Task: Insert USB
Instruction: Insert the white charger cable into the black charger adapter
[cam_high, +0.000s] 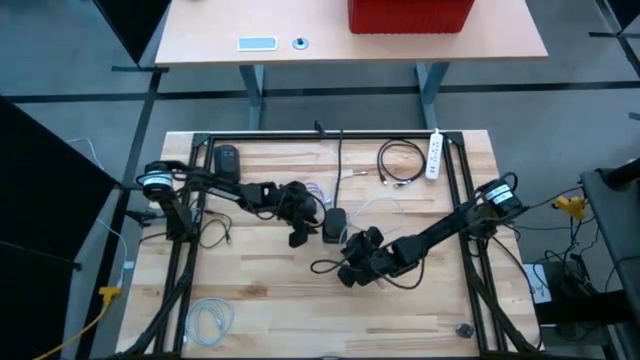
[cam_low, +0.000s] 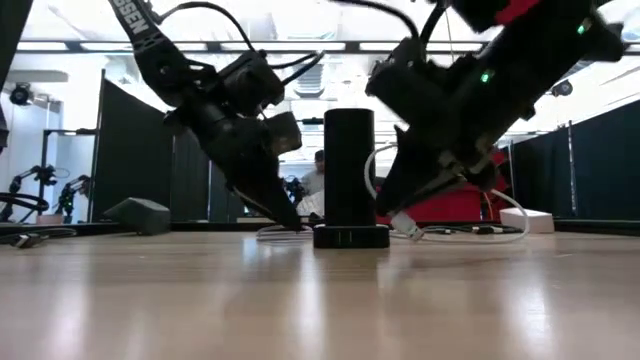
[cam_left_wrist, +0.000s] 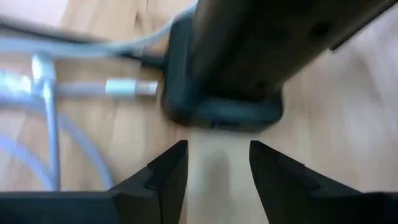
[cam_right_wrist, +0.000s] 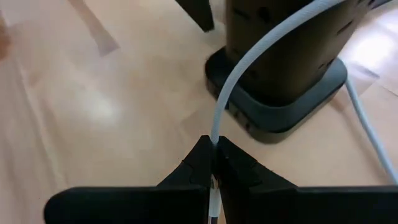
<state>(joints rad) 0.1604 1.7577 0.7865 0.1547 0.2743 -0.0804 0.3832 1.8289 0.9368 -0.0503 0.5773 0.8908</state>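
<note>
A black tower-shaped USB hub (cam_high: 333, 222) stands upright on its wider base (cam_low: 350, 237) in the middle of the wooden table. My left gripper (cam_left_wrist: 217, 163) is open, slanting down just to the left of the hub's base (cam_left_wrist: 224, 112), touching nothing. A white cable's silver plug (cam_left_wrist: 132, 88) lies on the table beside the base. My right gripper (cam_right_wrist: 214, 149) is on the hub's near right side, shut on a thin white cable (cam_right_wrist: 249, 56) that arches past the hub (cam_right_wrist: 280, 74). My right gripper pinches the white cable (cam_right_wrist: 214, 138) between its two fingertips, coming slanting down from the table's right. The cable runs along the fingers, rises out of them and curves across the hub. In the low view a short white end (cam_low: 403, 225) hangs below the fingers, near the table.
At the far edge lie a black cable coil (cam_high: 400, 160), a white power strip (cam_high: 434, 155) and a black device (cam_high: 228, 158). A white cable coil (cam_high: 210, 318) lies near left, and the arm's own black wire hangs by the right gripper. A metal frame (cam_high: 330, 136) borders the table.
</note>
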